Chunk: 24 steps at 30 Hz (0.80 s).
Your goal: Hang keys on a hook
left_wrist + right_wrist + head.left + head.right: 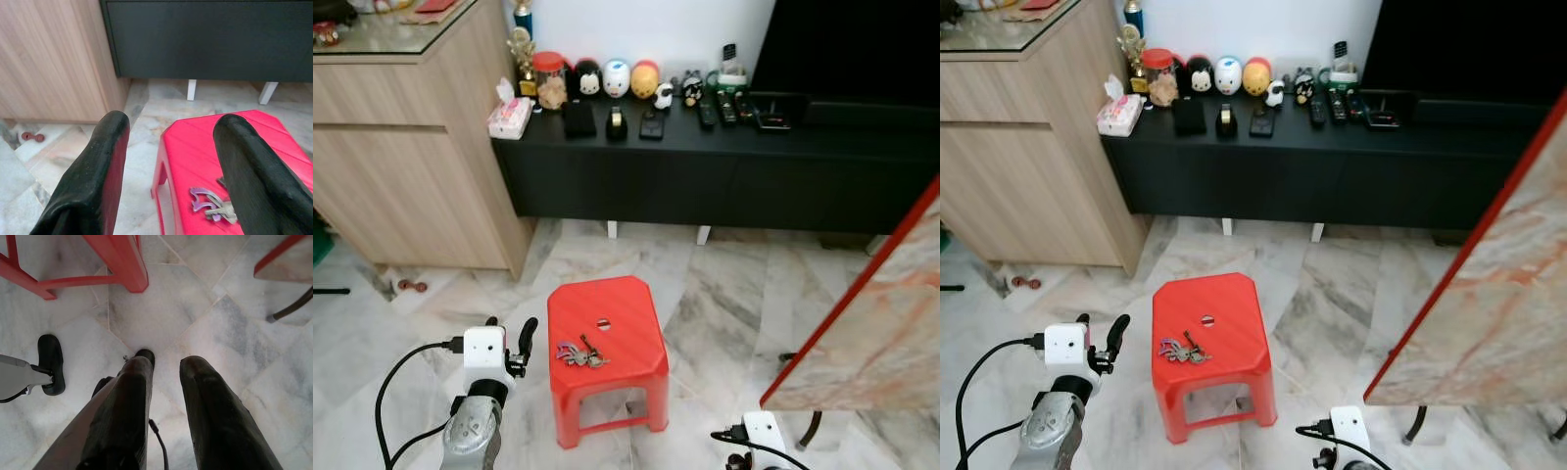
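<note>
— Keys (579, 352)?
— Lying flat on the red stool (626, 318), toward its left edge and nearer the front edge than the back, just short of the small hole (604, 323) in the middle of the seat.
— Look of them?
— A small loose bunch: a purple piece to the left, several silvery keys fanned out to the right, one brassy-looking. Perhaps a ring joining them, too small to tell.
— Left gripper (509, 341)?
— Raised beside the stool's left edge, level with the keys but apart from them. Fingers (100, 166) spread wide, nothing between them. From the wrist, purple piece and silver keys partly behind one finger.
— Right gripper (164, 369)?
— Hanging low, pointing down at the marble floor (195, 298), close to a leg of the stool. Fingers a narrow gap apart, holding nothing.
— Surroundings?
— Behind the stool, a long black low cabinet (724, 171) against the wall, with round figurines (617, 78), remotes (724, 106) and a tissue pack (509, 117) along its top. To its left, a light wood cabinet (401, 157). On the right, a red-edged marbled panel (871, 323) standing at a slant.
</note>
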{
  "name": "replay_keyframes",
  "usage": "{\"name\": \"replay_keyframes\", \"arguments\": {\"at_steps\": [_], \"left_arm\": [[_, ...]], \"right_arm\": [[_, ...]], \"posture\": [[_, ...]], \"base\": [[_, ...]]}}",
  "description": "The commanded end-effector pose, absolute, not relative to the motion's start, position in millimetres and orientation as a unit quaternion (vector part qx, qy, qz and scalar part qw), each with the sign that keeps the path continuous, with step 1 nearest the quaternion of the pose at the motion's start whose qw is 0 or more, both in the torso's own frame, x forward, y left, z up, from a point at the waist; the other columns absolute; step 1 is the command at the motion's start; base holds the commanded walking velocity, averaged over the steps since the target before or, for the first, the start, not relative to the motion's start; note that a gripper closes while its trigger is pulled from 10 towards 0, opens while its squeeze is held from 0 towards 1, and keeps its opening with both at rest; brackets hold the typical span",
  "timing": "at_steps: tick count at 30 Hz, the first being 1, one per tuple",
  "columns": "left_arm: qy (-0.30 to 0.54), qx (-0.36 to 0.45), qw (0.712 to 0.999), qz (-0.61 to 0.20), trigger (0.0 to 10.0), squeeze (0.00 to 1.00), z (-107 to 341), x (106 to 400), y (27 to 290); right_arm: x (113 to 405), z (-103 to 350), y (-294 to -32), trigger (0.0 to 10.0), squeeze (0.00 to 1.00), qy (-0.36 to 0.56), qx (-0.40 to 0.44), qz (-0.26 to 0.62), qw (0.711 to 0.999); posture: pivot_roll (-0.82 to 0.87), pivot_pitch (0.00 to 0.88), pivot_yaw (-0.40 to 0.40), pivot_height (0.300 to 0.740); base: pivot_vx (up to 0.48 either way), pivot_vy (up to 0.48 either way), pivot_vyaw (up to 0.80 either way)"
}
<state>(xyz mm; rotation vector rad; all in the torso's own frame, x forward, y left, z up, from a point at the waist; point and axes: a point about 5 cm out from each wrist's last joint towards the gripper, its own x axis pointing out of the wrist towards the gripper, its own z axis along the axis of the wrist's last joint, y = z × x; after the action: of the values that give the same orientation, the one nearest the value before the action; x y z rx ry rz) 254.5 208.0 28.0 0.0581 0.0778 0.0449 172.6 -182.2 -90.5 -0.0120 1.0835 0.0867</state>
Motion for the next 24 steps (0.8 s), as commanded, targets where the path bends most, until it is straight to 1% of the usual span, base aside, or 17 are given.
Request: {"name": "replay_keyframes", "arguments": {"at_steps": [1, 12, 24], "left_arm": [[0.047, 0.03, 0.998, 0.019, 10.0, 0.0, 25.5, 253.8, 206.7], [0.047, 0.029, 0.998, 0.016, 10.0, 0.0, 25.0, 253.5, 203.8], [0.045, 0.027, 0.999, 0.015, 10.0, 0.0, 24.9, 252.4, 202.3]], "right_arm": [[171.2, -91.0, -183.4, 10.0, 0.0, 0.516, -0.001, 0.035, 0.856], [171.2, -90.9, -184.1, 10.0, 0.0, 0.516, -0.001, 0.035, 0.856], [171.6, -90.7, -183.9, 10.0, 0.0, 0.515, 0.001, 0.035, 0.857]], "posture": [[0.02, 0.087, -0.037, 0.74], [0.01, 0.102, -0.039, 0.74], [0.01, 0.109, -0.041, 0.74]], "base": [[0.289, 0.0, 0.0], [0.279, 0.0, 0.0], [0.0, 0.0, 0.0]]}}
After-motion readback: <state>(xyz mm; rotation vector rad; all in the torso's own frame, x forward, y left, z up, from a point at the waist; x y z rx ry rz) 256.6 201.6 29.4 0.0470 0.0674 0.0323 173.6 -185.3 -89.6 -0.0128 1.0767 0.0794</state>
